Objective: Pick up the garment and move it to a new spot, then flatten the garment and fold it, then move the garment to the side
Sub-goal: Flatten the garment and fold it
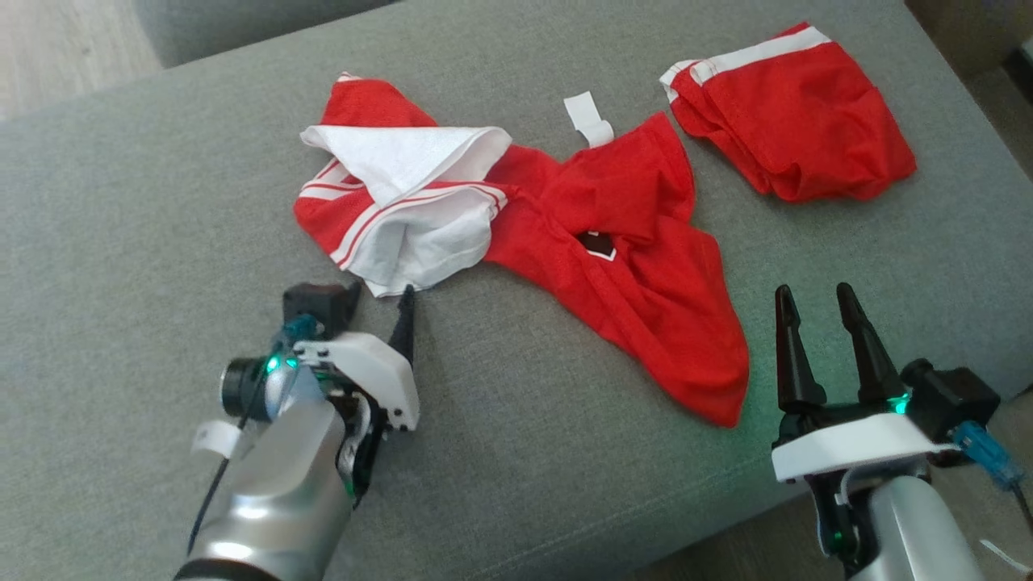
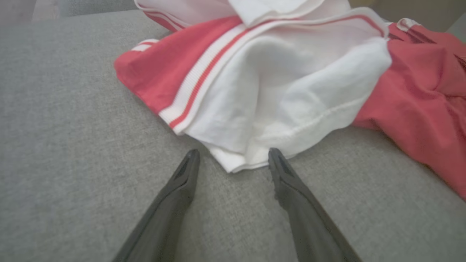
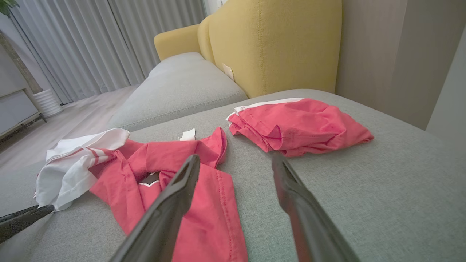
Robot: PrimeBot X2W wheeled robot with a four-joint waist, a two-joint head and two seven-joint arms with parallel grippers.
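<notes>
- Reviewing the head view: one crumpled red-and-white jersey (image 1: 613, 266) lies mid-way across the sofa cushion (image 1: 121, 242). One folded red garment (image 1: 795, 113) sits toward the far right corner, with one white tag (image 1: 587, 119) between them. Of two grippers, the left gripper (image 1: 379, 303) and the right gripper (image 1: 815, 303) both stand spread and empty.
- Left wrist view: the white hem (image 2: 276, 109) has its corner between the spread fingertips (image 2: 192, 156). Judged best to advance slightly, then pinch all layers.
- Right wrist view: the right gripper (image 3: 235, 158) is wide apart over bare cushion, right of the jersey's red edge. It should take that edge, not the folded red garment (image 3: 298, 125).

Grey sofa cushion (image 1: 121, 242) below yellow backrest (image 3: 276, 43); pale curtains (image 3: 91, 43) beyond
</notes>
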